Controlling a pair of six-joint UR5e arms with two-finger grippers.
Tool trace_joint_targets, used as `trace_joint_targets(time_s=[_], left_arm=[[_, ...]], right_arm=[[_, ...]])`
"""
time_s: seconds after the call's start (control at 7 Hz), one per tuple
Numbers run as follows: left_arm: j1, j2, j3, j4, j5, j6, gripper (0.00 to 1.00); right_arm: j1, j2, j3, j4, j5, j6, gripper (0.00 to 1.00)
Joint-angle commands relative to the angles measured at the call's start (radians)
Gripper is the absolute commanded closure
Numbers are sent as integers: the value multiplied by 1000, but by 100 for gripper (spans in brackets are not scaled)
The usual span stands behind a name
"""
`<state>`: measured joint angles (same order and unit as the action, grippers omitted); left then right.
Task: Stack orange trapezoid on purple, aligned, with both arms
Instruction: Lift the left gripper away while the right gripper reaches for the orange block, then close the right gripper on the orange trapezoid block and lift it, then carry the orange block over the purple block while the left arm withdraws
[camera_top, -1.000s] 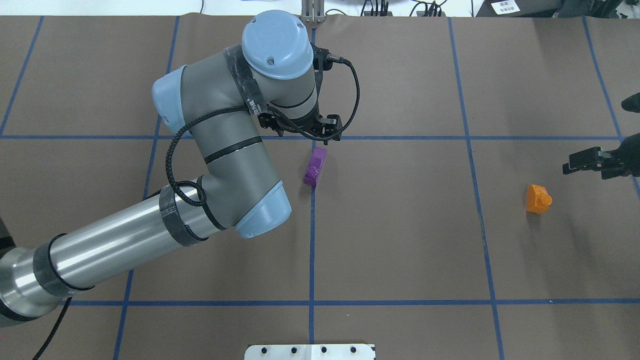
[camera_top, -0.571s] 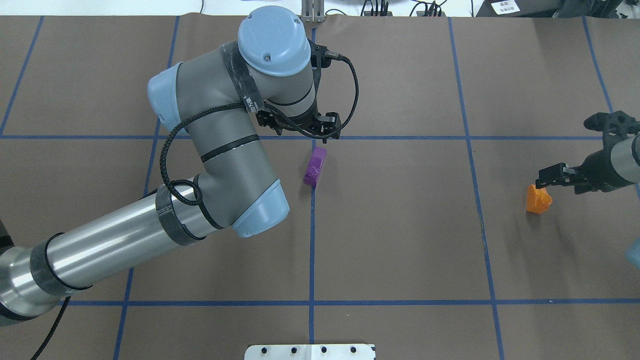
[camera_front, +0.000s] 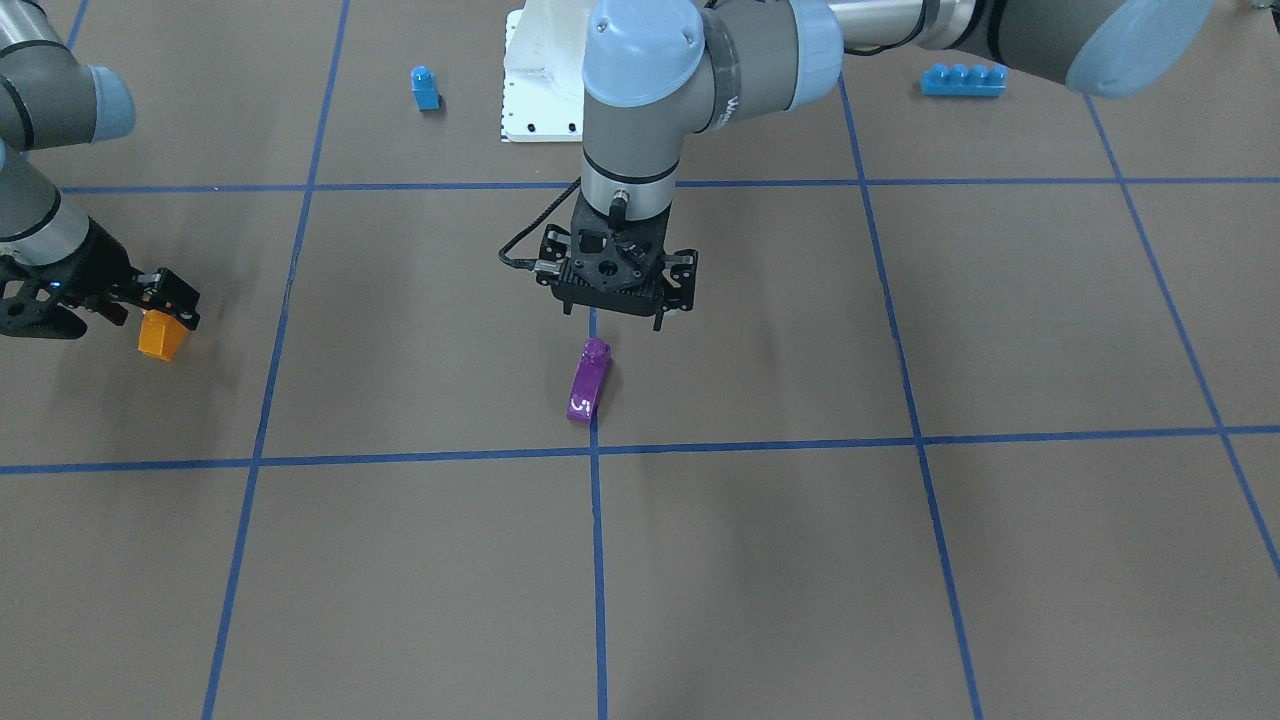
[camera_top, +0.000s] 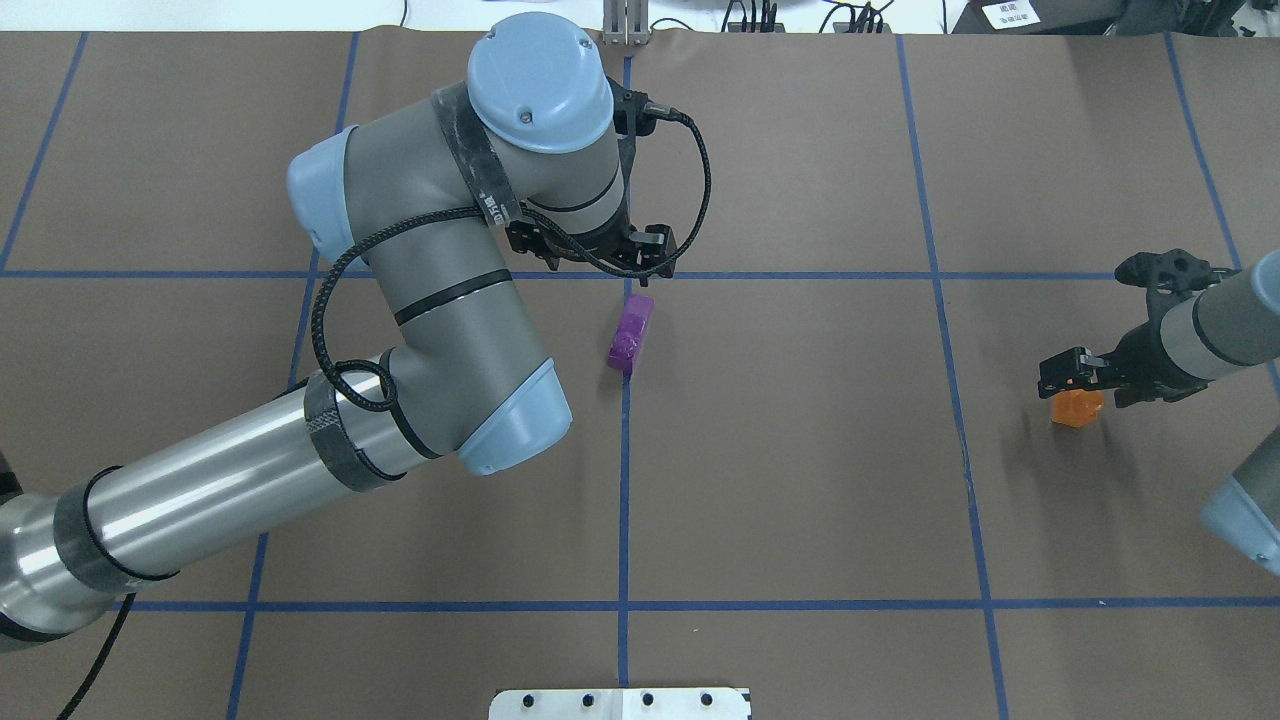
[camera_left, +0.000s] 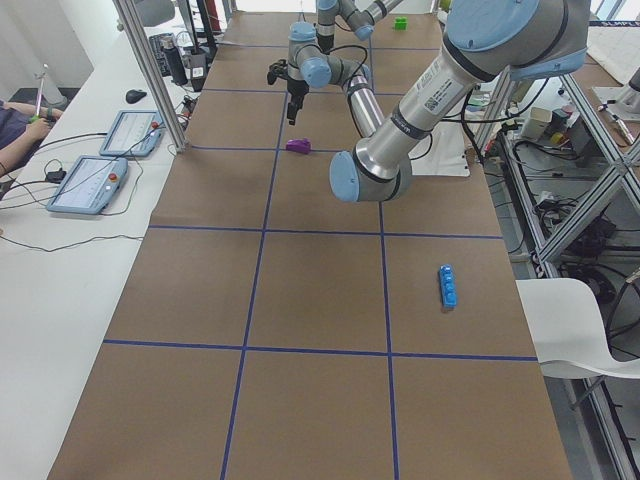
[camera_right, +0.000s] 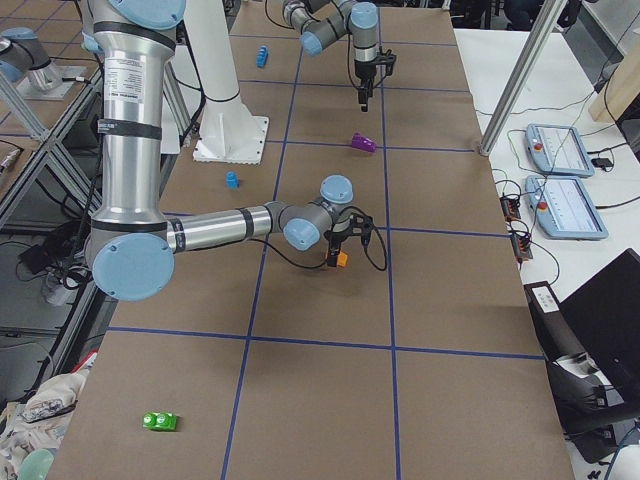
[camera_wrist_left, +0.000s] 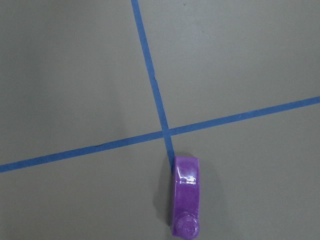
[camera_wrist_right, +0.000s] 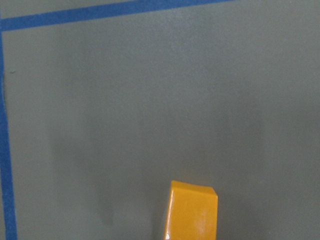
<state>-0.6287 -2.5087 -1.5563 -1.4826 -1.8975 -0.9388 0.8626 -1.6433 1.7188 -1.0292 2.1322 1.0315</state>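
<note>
Evidently nothing is stacked yet — the purple (camera_top: 630, 333) lies mid-frame just below the spread left gripper (camera_front: 612, 315); the orange trapezoid (camera_top: 1076, 409), far right, sits by the right gripper (camera_top: 1068, 368) — its opening I cannot tell.

Small glossy purple plastic wedge brick (camera_front: 588, 380): a white glint of light near its low end, no character.
Grey-and-silver jointed left arm (camera_left: 420, 100): dark lettering along its grey sleeve, too small to read.
Grey-and-silver jointed right arm (camera_right: 128, 100): dark lettering down its upright sleeve, also unreadable.
Black strap (camera_top: 490, 200) on the left arm: white print, illegible.
White paper label (camera_top: 1010, 12) beyond the table: print illegible.
</note>
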Motion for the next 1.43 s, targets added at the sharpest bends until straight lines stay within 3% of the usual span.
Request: trace_joint_targets(time_s=[0.0, 0.29, 0.57, 0.71, 1.0, 1.29], left_arm=[[0, 1, -2, -1, 0, 0, 0], [-3, 2, -17, 1, -2, 0, 0], [-26, 77, -82, 1, -5, 40, 0], [-60, 146, -129, 1, -30, 88, 0], [-175, 297, -213, 1, -141, 219, 0], [-285, 433, -252, 1, -192, 383, 0]], right_arm=[[-4, -7, -5, -34, 12, 1, 42], [-7, -4, 2, -68, 12, 2, 97], [-7, 28, 53, -110, 11, 24, 100], [-7, 115, 114, -256, 11, 48, 100], [-10, 378, 145, -533, 2, 48, 100], [-68, 662, 69, -726, 2, 50, 100]])
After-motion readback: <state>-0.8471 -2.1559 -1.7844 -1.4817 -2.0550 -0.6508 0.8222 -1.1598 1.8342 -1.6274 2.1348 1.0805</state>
